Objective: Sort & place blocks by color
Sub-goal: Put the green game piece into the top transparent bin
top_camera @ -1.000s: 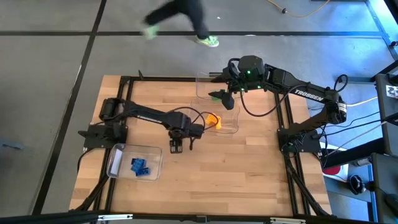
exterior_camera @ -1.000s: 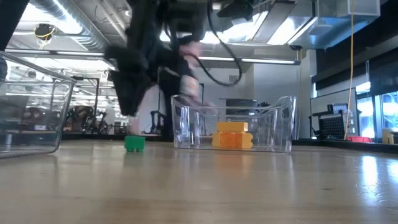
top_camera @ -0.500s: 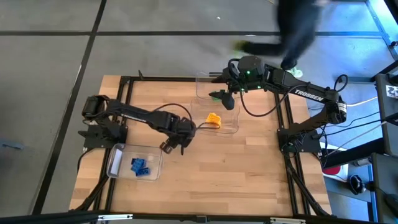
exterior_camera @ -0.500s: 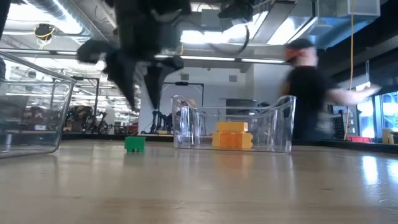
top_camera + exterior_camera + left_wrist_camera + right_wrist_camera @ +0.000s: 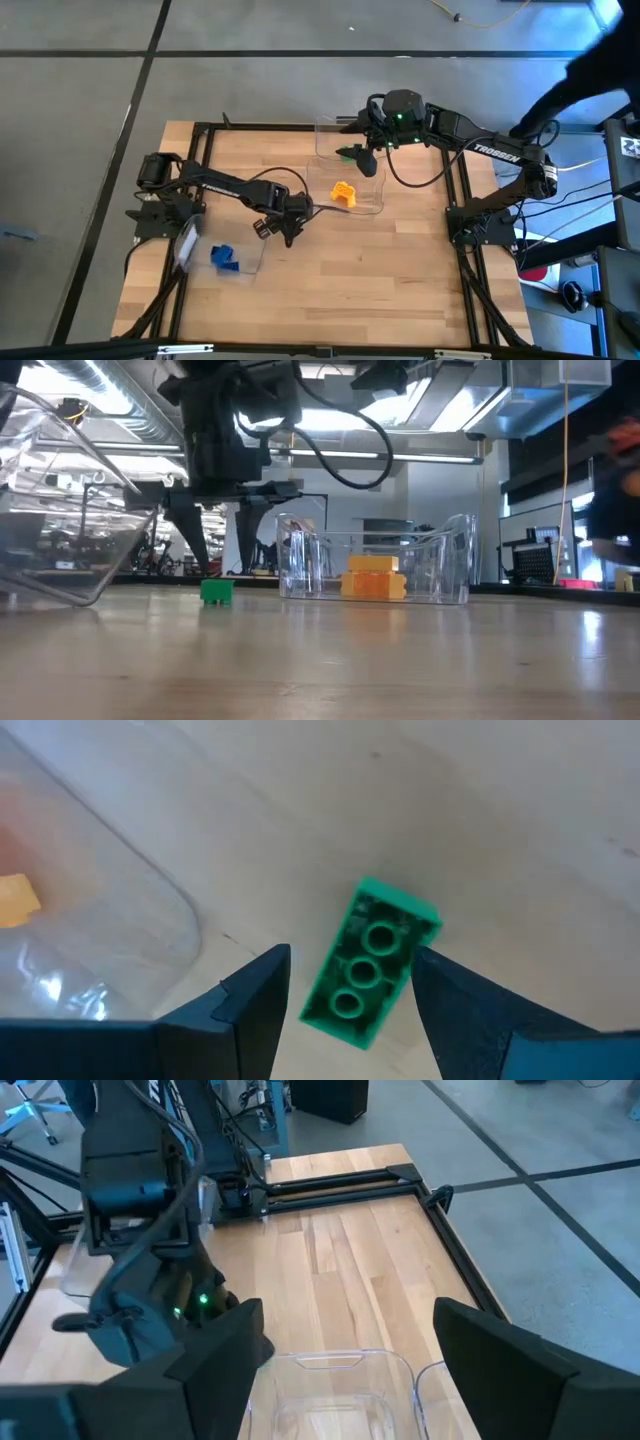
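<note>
The green block [image 5: 370, 965] lies flat on the bare wood near the middle of the counter, studs down, just beside the rounded corner of the clear bin [image 5: 358, 195] that holds the yellow-orange blocks [image 5: 343, 193]. It looks like a small hard plastic brick: light, rigid, smooth on its sides and likely to skid or twist if pinched off-centre. The sound hold would be across its two long flat sides, at mid-length, pads square to the walls; the hollow underside, facing up, gives nothing to grip. In the left wrist view it sits at a slant between the two fingers, so the wrist would need a small turn to line up

The left gripper [image 5: 345, 985] hangs right over that block with its jaws open on either side of it, not yet touching. The right gripper [image 5: 362, 157] waits over the clear bins at the far edge of the counter, jaws spread and holding nothing

The blue blocks [image 5: 224, 258] sit near the counter's front left corner, in another clear bin [image 5: 70, 510] that stands tipped up on one edge; a careless sweep of the left arm could upset it further

The counter [image 5: 400, 280] is pale wood planking inside a black frame, smooth and level. Beyond it lies grey floor; a person [image 5: 590, 70] shows blurred off the far right corner, well clear of both arms
</note>
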Tool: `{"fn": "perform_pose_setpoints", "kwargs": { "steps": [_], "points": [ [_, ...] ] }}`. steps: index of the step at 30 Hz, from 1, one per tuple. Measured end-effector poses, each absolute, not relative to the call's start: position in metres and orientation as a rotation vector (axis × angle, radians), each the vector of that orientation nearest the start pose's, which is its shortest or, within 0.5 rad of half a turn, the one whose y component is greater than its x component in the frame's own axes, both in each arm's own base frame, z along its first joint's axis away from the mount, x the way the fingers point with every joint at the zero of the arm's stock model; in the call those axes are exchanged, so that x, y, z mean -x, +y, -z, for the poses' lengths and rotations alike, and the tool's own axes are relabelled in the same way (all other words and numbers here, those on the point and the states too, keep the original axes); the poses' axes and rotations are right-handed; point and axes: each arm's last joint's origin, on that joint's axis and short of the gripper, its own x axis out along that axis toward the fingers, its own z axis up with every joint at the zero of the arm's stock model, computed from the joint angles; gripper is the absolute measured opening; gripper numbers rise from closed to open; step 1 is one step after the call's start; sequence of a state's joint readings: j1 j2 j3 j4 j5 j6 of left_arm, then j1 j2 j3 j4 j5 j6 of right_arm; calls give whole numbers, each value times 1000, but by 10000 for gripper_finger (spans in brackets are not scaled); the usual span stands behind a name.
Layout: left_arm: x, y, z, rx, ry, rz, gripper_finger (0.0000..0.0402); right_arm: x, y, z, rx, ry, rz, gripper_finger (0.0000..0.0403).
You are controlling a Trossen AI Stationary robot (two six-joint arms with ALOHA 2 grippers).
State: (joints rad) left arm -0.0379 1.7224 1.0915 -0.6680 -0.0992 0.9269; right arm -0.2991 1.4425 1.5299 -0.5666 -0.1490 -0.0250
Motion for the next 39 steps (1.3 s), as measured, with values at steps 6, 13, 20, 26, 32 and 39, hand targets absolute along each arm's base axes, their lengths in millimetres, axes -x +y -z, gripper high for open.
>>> {"fn": "perform_pose_setpoints", "kwargs": {
  "steps": [6, 13, 20, 26, 32, 39],
  "points": [
    [-320, -6, -175, -888, 1224, 541, 202, -298, -87, -402, -107, 468, 149, 296],
    [-321, -8, -176, -886, 1246, 455, 202, -298, -89, -402, -96, 470, 191, 296],
    [-321, -5, -177, -863, 1264, 405, 202, -298, -89, -402, -94, 471, 197, 296],
    [-325, -8, -188, -814, 1271, 359, 202, -298, -89, -402, -99, 470, 199, 296],
    [-338, -10, -210, -813, 1200, 319, 202, -298, -89, -402, -116, 469, 203, 296],
    [-339, 7, -209, -692, 1196, 213, 200, -298, -89, -402, -122, 468, 204, 296]
  ]
}}
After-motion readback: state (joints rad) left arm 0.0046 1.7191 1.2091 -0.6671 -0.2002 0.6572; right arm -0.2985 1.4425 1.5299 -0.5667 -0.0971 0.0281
